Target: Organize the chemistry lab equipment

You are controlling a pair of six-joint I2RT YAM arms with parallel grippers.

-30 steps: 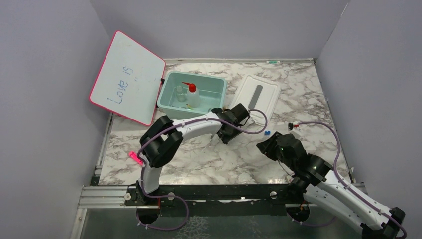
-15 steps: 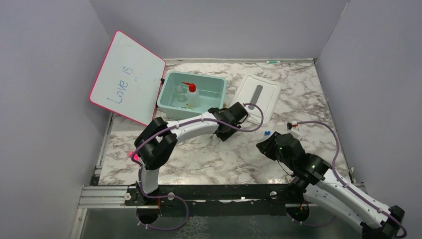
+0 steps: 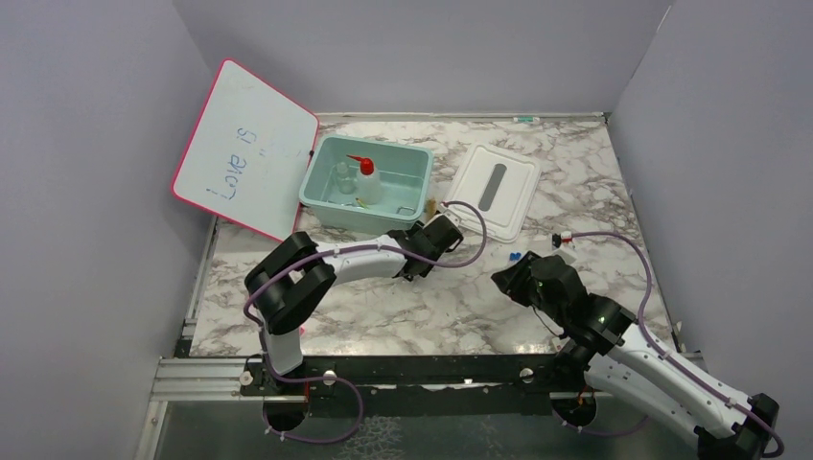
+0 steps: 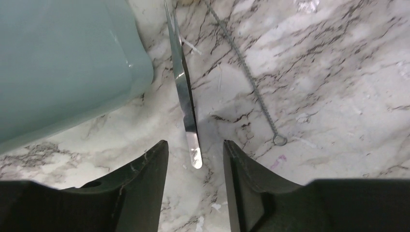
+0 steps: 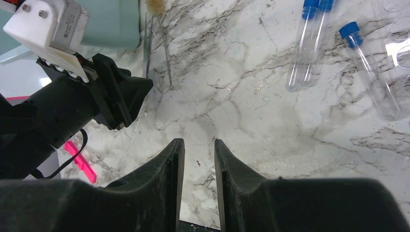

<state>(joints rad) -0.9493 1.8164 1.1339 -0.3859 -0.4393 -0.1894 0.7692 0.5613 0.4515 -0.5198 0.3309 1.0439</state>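
The metal tongs (image 4: pixel 183 92) are lying flat on the marble table (image 4: pixel 338 72), just beside the teal bin (image 4: pixel 63 58). Their near tip is sitting between the spread fingers of the left gripper (image 4: pixel 195 145), touching neither. The right gripper (image 5: pixel 197 142) is hovering narrowly parted and empty, near the blue-capped vials (image 5: pixel 309 43).

Plain lavender-grey walls (image 3: pixel 412 48) enclose a white marble-patterned table (image 3: pixel 431 307).
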